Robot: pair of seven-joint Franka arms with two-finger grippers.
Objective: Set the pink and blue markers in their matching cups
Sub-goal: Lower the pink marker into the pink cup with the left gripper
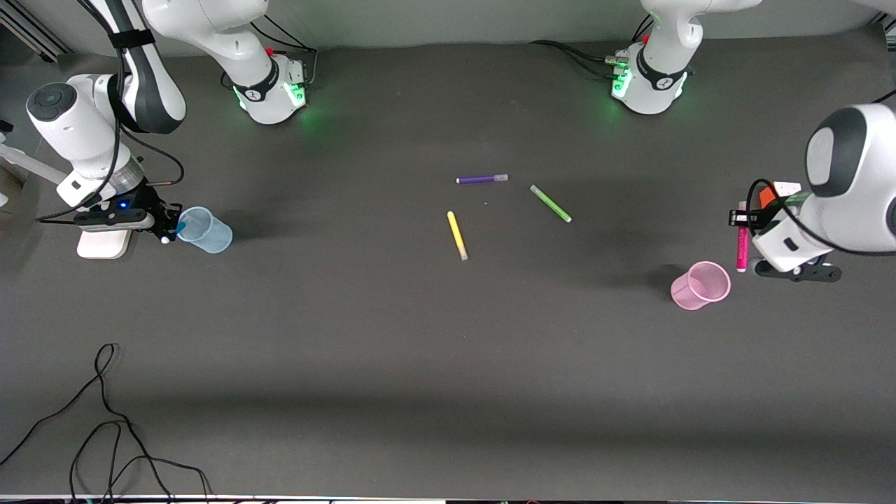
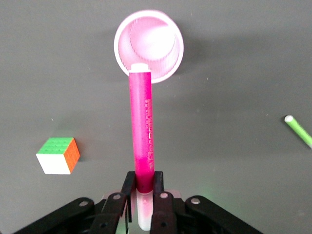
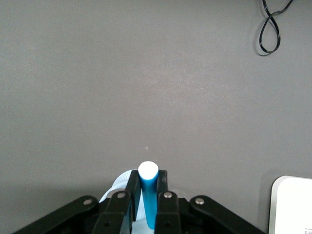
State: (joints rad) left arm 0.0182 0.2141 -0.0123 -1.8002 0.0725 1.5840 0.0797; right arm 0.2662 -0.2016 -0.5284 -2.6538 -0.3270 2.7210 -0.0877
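My left gripper (image 1: 743,218) is shut on the pink marker (image 1: 742,248), held tilted in the air beside the pink mesh cup (image 1: 701,285) at the left arm's end of the table. In the left wrist view the pink marker (image 2: 142,126) is clamped between my fingers (image 2: 127,184), its free end lined up with the pink cup's (image 2: 148,45) rim. My right gripper (image 1: 171,227) is shut on the blue marker (image 1: 180,226), at the rim of the pale blue cup (image 1: 205,229). In the right wrist view the blue marker (image 3: 148,192) stands between my fingers (image 3: 132,187), with the cup's rim (image 3: 117,183) below.
A purple marker (image 1: 481,179), a green marker (image 1: 550,203) and a yellow marker (image 1: 457,235) lie mid-table. A colour cube (image 2: 58,155) lies beside the left gripper. A white block (image 1: 105,242) sits under the right arm. Black cables (image 1: 105,427) lie near the table's front edge.
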